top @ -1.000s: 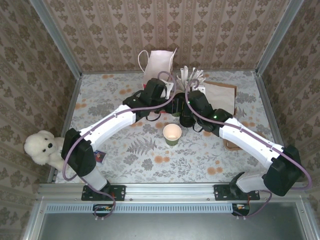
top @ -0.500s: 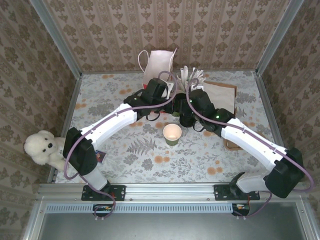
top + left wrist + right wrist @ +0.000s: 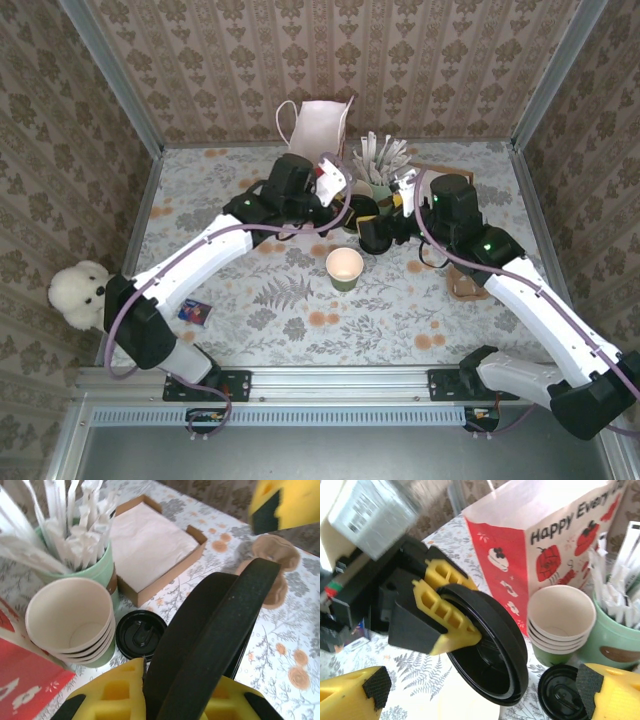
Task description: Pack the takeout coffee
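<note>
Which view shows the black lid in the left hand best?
Right wrist: the black lid shows its open underside, pinched in the left hand. Left wrist sees it edge-on and very close; top external gives a dark shape between the arms.

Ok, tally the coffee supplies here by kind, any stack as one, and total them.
Lone green paper cup: 1
Cup stack: 1
Green cup of wrapped sticks: 1
Black lids: 2, a loose lid on the table and a held lid in the left claw
Napkin box: 1
Pulp cup carrier: 1
Gift bag: 1
Total: 8
</note>
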`<action>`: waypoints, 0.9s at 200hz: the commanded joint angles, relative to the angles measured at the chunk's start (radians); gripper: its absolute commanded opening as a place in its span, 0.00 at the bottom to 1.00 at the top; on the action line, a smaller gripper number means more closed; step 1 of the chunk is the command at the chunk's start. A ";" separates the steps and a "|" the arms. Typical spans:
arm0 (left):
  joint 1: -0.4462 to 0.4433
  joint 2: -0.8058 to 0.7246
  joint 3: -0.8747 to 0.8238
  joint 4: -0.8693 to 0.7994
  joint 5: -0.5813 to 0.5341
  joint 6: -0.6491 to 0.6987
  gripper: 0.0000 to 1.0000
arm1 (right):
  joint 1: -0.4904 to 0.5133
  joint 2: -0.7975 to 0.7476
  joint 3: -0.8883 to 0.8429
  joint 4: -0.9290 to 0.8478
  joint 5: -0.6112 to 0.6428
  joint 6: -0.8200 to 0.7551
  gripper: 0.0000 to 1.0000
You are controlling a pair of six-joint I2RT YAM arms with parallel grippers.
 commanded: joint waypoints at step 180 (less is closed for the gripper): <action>0.076 -0.062 0.139 -0.158 0.365 0.323 0.02 | 0.018 0.099 0.182 -0.054 -0.251 -0.257 0.23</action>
